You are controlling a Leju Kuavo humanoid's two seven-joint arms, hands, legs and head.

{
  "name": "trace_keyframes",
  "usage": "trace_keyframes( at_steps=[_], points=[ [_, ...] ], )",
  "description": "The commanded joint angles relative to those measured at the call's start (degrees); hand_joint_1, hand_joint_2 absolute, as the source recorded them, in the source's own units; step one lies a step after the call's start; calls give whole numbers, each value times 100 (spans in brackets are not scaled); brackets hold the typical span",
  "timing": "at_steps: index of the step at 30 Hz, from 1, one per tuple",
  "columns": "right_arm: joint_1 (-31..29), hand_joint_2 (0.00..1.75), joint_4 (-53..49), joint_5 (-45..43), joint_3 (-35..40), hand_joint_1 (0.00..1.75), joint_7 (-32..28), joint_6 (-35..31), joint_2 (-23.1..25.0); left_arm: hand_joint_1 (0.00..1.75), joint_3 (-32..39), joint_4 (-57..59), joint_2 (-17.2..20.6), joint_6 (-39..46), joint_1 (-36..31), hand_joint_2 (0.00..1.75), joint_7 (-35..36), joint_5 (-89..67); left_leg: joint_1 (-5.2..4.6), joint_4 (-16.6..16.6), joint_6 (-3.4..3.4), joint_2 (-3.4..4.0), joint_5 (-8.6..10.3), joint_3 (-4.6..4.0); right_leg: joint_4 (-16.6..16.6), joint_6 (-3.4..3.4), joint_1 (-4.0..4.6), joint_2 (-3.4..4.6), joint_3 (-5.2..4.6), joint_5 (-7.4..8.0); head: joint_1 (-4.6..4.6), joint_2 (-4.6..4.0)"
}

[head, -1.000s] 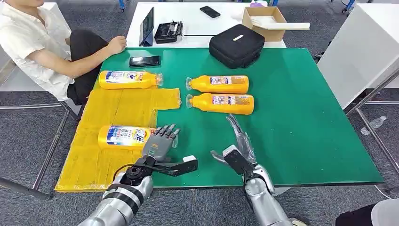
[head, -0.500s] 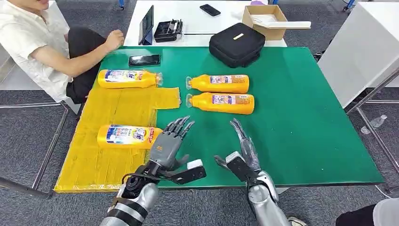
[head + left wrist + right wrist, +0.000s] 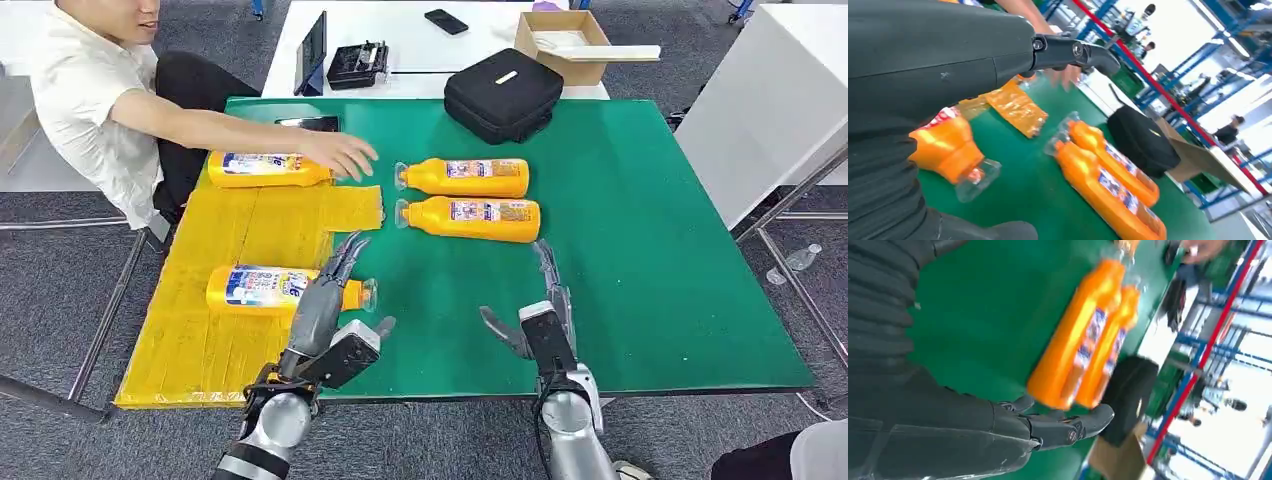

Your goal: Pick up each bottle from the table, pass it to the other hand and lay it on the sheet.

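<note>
Reaching for the next bottle is the job in hand, and the right hand (image 3: 545, 305) is hanging over the green table (image 3: 650, 250) just short of the nearer bottle (image 3: 470, 219), fingers stretched out and apart, grasping nothing. The left hand (image 3: 325, 305) is also empty, fingers straight, hovering beside the neck of the bottle on the sheet (image 3: 270, 290), which is lying on its side at the edge of the yellow sheet (image 3: 230, 340) with its clear cap poking out over the green. Another bottle (image 3: 265, 168) is lying at the far end of the sheet, and a person's hand (image 3: 340, 155) is reaching over its cap end. The far bottle (image 3: 465, 178) is lying just behind the nearer one, nearly touching it along their length.

To do this well, I judge the right hand should be coming down on the middle of the nearer bottle, across its width, with the thumb on the robot's side and the fingers slipping into the narrow gap between the two. Closing gently matters, since the smooth rounded body is likely to roll or nudge its neighbour. Lifting level is making the handover to the waiting left hand easier.
</note>
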Motion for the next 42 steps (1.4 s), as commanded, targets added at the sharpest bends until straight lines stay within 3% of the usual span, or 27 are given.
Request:
trace_keyframes(
  at_steps=[1,6,8,11,12,13,15,16,19,20,21,22,26,32,42],
  points=[
    [-62,175,-164,64,-357,0,60,-9,180,0,301,-28,-190,-51,200,175,39,22,3,-1,0,13,-8,19,-5,-24,8,1,19,-5,2,0],
    [-62,175,-164,64,-357,0,60,-9,180,0,301,-28,-190,-51,200,175,39,22,4,-2,-1,8,-6,14,-6,-18,7,-1,17,-4,2,0],
    [-150,175,-65,1052,-232,0,534,-418,87,0,436,7,-234,-197,228,175,367,745,5,-2,-1,10,-9,21,-6,-24,9,-2,23,-7,2,0],
    [-247,175,72,2134,-29,0,634,-1065,-130,0,453,144,-234,-219,155,175,537,1317,3,-1,0,11,-5,11,-5,-15,6,4,12,-1,0,0],
    [-296,175,152,2733,49,0,786,-1411,-232,0,427,196,-234,-164,118,0,713,1444,4,-1,0,16,-8,18,-5,-21,8,6,18,-3,0,0],
    [-370,175,229,3002,33,0,873,-1559,-250,0,430,273,-234,-203,62,0,1093,1787,3,-1,0,12,-4,12,-6,-15,6,4,13,0,0,0],
    [-496,175,388,3479,104,0,1003,-1756,-329,0,418,343,-234,-354,12,0,1019,2179,3,-2,1,11,-3,13,-8,-16,7,2,15,0,0,0],
    [-519,175,425,3530,117,0,1013,-1772,-338,0,419,352,-234,-397,20,175,1002,2250,4,-2,2,17,-5,20,-9,-23,9,5,22,0,0,0],
    [-605,175,798,4310,284,0,1479,-1762,-503,0,339,340,-234,-552,76,175,1112,2712,3,-4,2,12,-3,15,-10,-15,6,3,18,1,0,0],
    [-658,175,977,4511,345,0,1609,-1721,-538,0,374,405,-234,-512,58,0,1107,2838,6,-3,2,14,-5,21,-13,-20,10,3,25,0,2,0],
    [-713,175,1199,4647,375,0,1735,-1704,-555,0,426,480,-234,-472,14,0,1051,2818,8,-4,2,14,-8,28,-16,-27,14,0,34,-2,0,0],
    [-748,175,1327,4683,374,0,1793,-1671,-558,0,452,524,-234,-466,-21,175,1034,2788,8,-10,2,22,-8,40,-23,-33,15,5,45,0,2,0],
    [-1097,175,2021,4921,348,0,2120,-1616,-605,0,495,636,-234,-730,-155,175,998,2862,7,-8,0,13,-5,31,-16,-27,12,0,35,-1,4,0],
    [-1252,175,2270,5173,196,0,2506,-1181,-604,0,528,609,-234,-696,-148,175,1102,3172,2,-1,2,4,-1,9,-5,-12,5,-2,12,0,2,0],
    [-1529,175,2837,5015,96,0,2383,-1001,-272,0,572,538,-234,-638,-198,175,1211,2866,8,3,-1,11,-5,14,-3,-24,12,0,16,-2,2,0]
  ],
)
